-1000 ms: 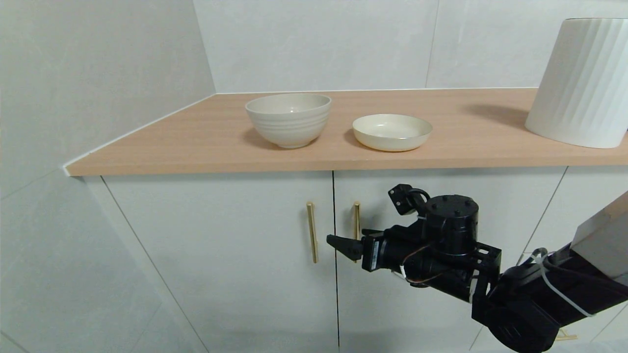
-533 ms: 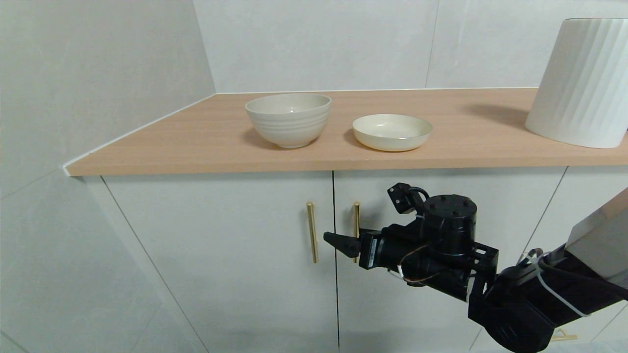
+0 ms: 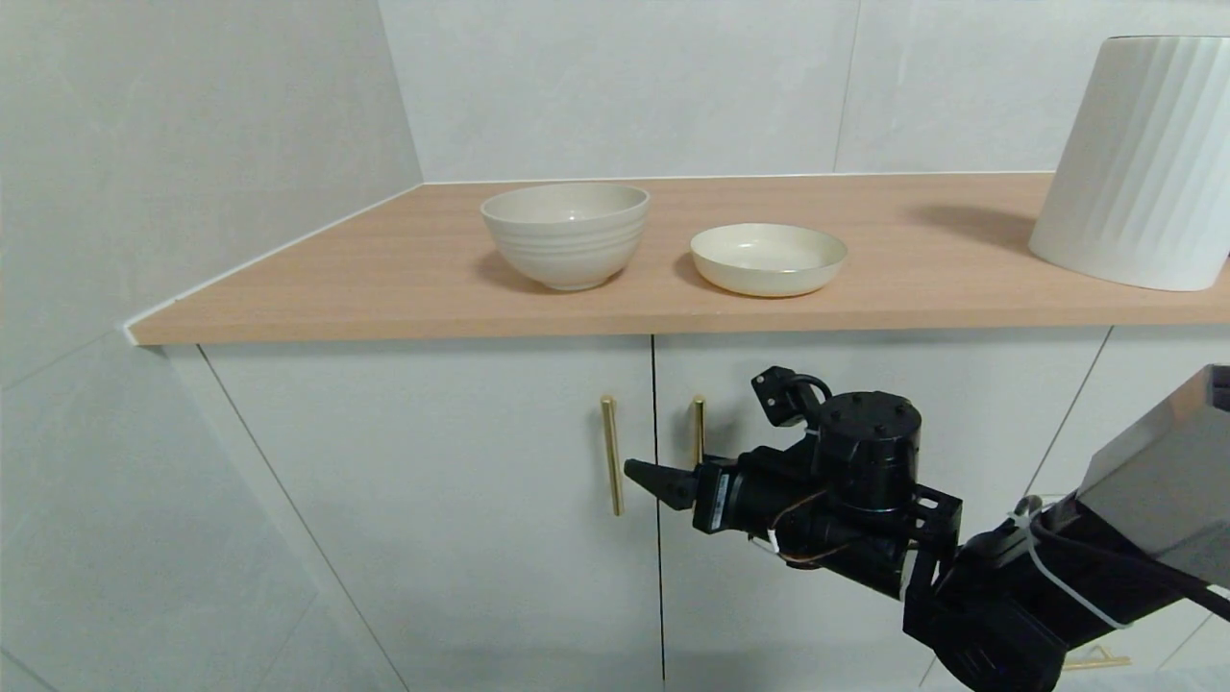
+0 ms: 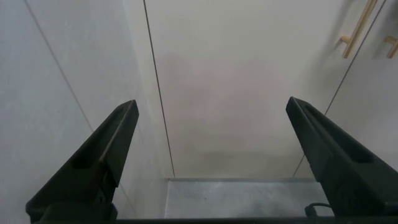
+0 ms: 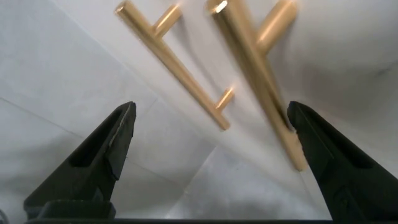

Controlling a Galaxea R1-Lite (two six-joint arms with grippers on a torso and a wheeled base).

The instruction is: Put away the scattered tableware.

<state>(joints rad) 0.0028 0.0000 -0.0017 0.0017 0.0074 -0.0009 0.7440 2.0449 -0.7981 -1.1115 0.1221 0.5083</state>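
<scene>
At lower centre of the head view, the right tool [image 3: 661, 478], spread apart, faces two gold bar cabinet handles [image 3: 611, 456]; the left tool [image 4: 211, 104] is spread too.

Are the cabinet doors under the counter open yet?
Shut: both doors sit flush, only a thin seam between the gold handles.
</scene>
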